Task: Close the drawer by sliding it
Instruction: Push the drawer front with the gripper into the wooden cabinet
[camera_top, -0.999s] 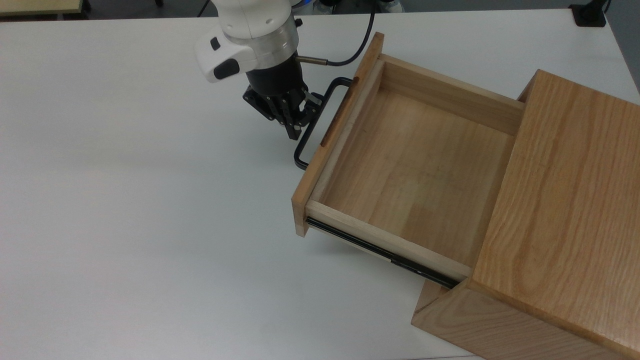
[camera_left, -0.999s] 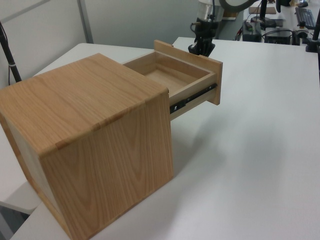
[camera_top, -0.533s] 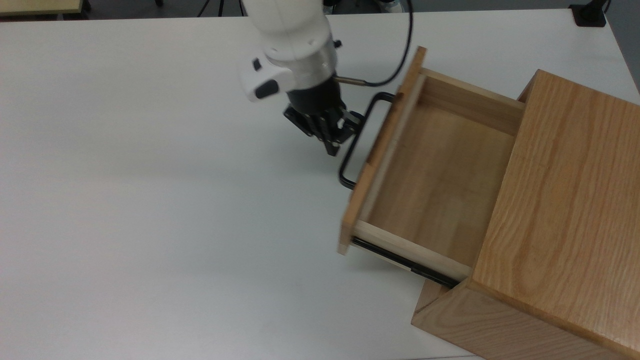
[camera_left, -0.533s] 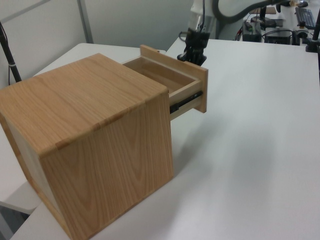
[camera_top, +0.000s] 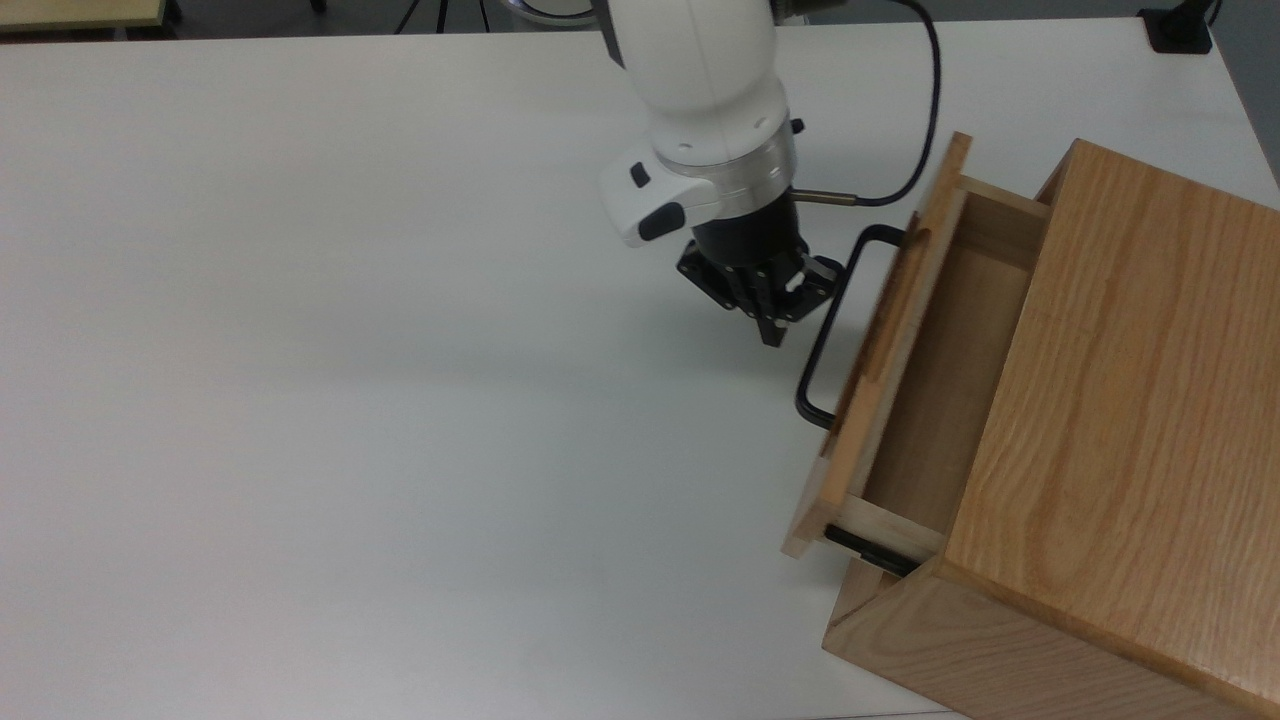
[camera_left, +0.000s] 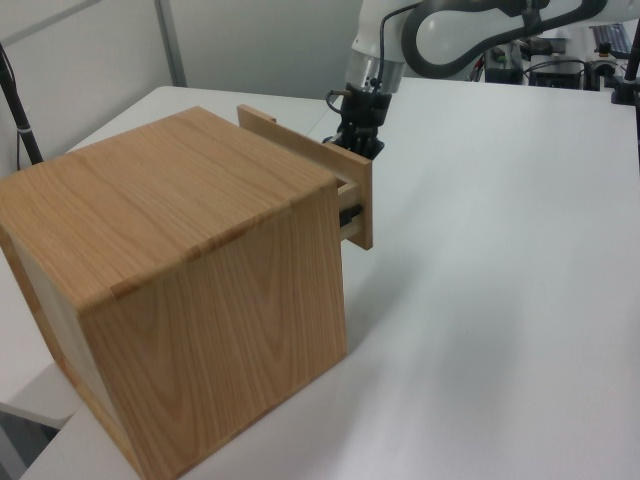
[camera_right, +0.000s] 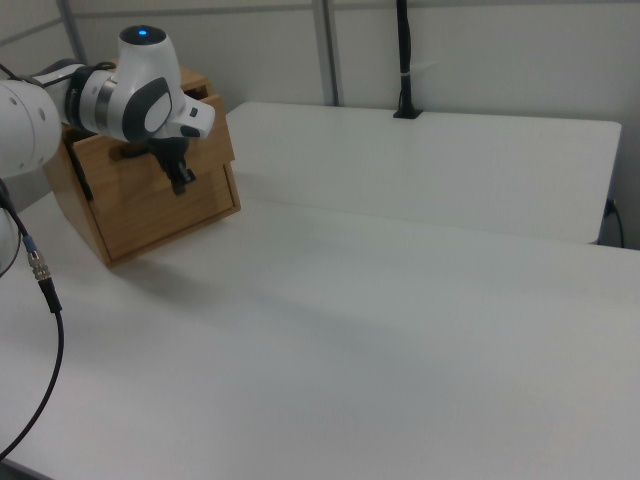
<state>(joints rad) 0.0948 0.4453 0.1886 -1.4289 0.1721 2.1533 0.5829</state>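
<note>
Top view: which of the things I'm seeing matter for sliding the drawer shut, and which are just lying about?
Part of the job:
- drawer, partly open
- handle, black bar on the drawer front
- gripper, beside the handle
- cabinet that the drawer slides into

Just there:
- white table
- black cable running from the arm

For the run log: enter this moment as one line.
drawer: partly open | gripper: at handle, pushing | cabinet: on table

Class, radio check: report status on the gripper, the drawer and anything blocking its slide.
Gripper at the black handle, fingers look shut. Drawer mostly in, narrow gap left to the cabinet. Nothing seen blocking the slide.
</note>
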